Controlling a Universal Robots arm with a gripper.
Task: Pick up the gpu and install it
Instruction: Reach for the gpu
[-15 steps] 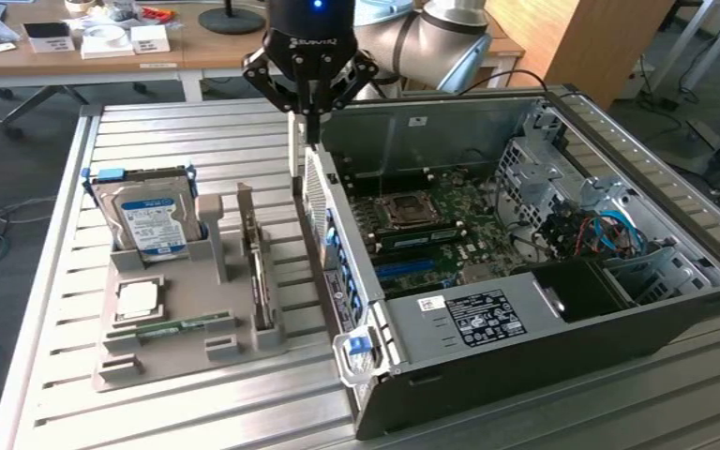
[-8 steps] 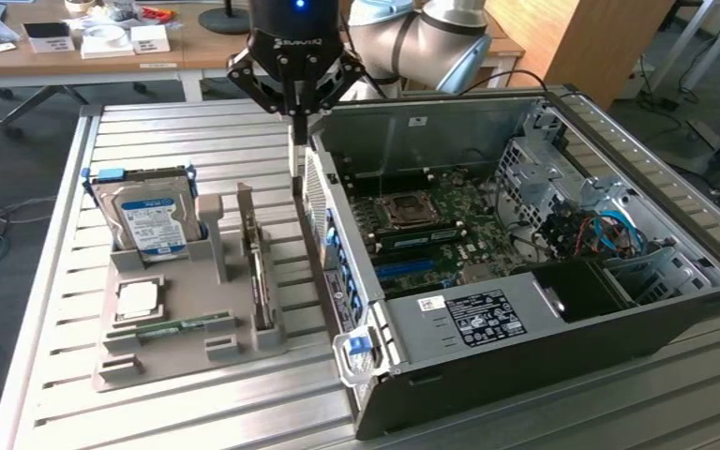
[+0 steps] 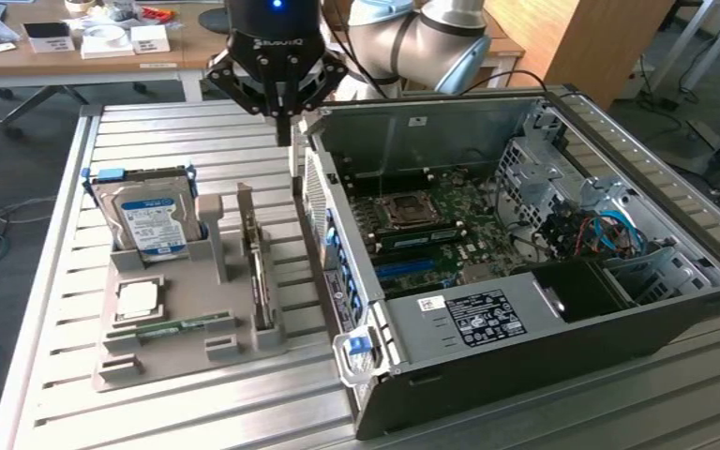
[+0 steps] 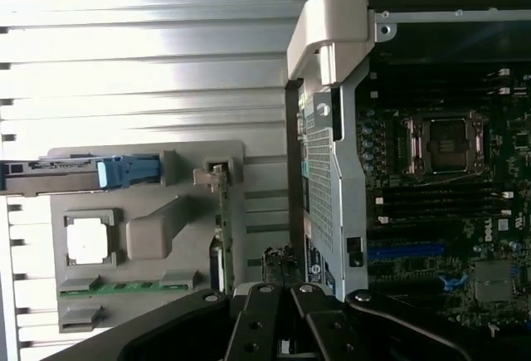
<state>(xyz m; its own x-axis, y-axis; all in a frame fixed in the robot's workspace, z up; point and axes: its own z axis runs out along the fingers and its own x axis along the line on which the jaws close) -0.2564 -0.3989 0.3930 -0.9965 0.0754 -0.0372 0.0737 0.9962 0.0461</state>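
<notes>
Gripper (image 3: 286,139) hovers above the gap between holder and case, fingers (image 3: 285,112) pinched together on nothing — the gpu (image 3: 258,272) stands on edge in the grey holder (image 3: 147,370), along its edge nearest the open computer case (image 3: 523,375).

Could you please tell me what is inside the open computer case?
A motherboard with a CPU socket, blue cables and a black duct; what lies under the duct is hidden.
</notes>
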